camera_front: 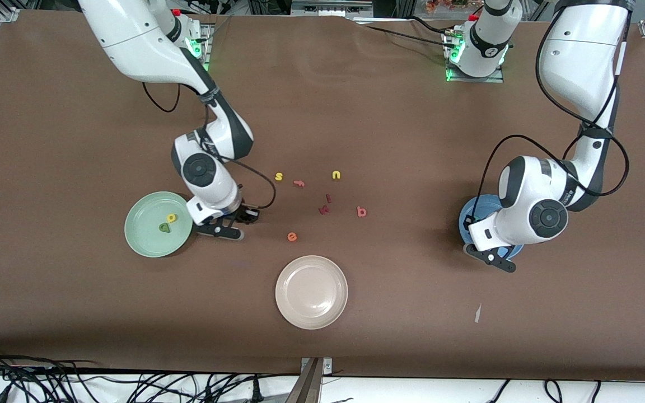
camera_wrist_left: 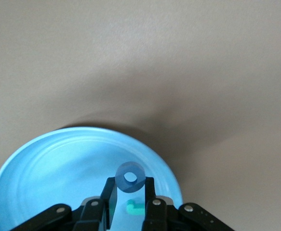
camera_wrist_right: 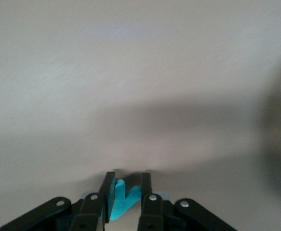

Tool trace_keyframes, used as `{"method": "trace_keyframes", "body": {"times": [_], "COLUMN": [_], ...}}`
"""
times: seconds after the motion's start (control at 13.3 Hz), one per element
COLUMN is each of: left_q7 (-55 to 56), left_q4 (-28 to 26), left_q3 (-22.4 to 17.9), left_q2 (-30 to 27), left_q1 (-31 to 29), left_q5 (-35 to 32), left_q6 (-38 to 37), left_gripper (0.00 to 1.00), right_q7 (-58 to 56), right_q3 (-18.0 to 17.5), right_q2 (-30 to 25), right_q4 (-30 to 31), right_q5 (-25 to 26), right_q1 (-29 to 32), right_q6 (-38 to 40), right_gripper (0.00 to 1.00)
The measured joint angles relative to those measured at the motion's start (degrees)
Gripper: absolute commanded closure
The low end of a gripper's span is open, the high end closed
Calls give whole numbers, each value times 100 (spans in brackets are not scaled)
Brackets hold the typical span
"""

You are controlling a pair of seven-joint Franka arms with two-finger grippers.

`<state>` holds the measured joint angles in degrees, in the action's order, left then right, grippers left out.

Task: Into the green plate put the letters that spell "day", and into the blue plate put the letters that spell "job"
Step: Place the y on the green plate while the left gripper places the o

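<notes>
Letters lie scattered near the middle of the brown desk (camera_front: 76, 313): a yellow "s" (camera_front: 279, 177), a pink "f" (camera_front: 299, 183), a yellow "u" (camera_front: 336, 175), two dark red letters (camera_front: 325, 205), a salmon-pink "b" (camera_front: 361, 211) and an orange "e" (camera_front: 291, 237). The green plate (camera_front: 143, 238) sits toward the right arm's end of the desk and holds a yellow round letter (camera_front: 172, 218) touching or just beside a dark green one (camera_front: 164, 226). The right gripper (camera_front: 232, 219) is low over bare desk just beside that plate's rim, and its fingers (camera_wrist_right: 109, 195) are clamped on a teal "y" (camera_wrist_right: 122, 197), which stands upright between them in the right wrist view. The blue plate (camera_front: 471, 210) sits toward the left arm's end of the desk, mostly covered from the front by the left arm. The left gripper (camera_wrist_left: 129, 192) hangs over that plate, its fingers (camera_wrist_left: 149, 197) pinching a blue ring "o" (camera_wrist_left: 129, 177) held on edge above the plate's floor (camera_wrist_left: 44, 178). A small teal hooked letter (camera_wrist_left: 134, 208) lies in the plate under the gripper, though only part of it shows, so its exact shape is hard to tell. A beige plate (camera_front: 311, 291) rests bare, closer to the desk's front edge than the orange "e".
</notes>
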<state>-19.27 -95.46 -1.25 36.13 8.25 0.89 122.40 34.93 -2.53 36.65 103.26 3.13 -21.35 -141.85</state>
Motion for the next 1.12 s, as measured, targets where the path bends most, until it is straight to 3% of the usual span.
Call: {"method": "trace_keyframes", "body": {"times": [0.07,0.15,0.53,0.6,0.75,0.82,1.12], "left_q7": [-168,-306,-358,-164,736,1344,3653], "left_q4": [-24,-26,168,209,256,258,268], "left_q3": [0,-1,64,97,236,324,396], "left_q2": [-21,-29,-33,-33,-33,-32,-11], "left_q1": [-47,-81,-107,-75,65,225,1221], "left_q5": [-3,-17,-98,-90,-56,-1,481], "left_q6": [7,21,82,74,62,55,48], "left_gripper": [30,3,0,0,0,0,0], "right_q7": [-310,-662,-2728,-3014,-3371,-3429,-3455], "right_q3": [7,11,31,33,34,34,10], "right_q2": [-148,-320,-947,-948,-944,-943,-963], "right_q4": [-5,-7,40,65,194,261,318], "right_q5": [3,5,6,7,6,7,6], "right_q1": [177,361,1373,1543,1775,1834,1845], "right_q6": [228,455,1157,1162,1145,1123,1065], "right_gripper": [87,87,85,77,31,0,0]}}
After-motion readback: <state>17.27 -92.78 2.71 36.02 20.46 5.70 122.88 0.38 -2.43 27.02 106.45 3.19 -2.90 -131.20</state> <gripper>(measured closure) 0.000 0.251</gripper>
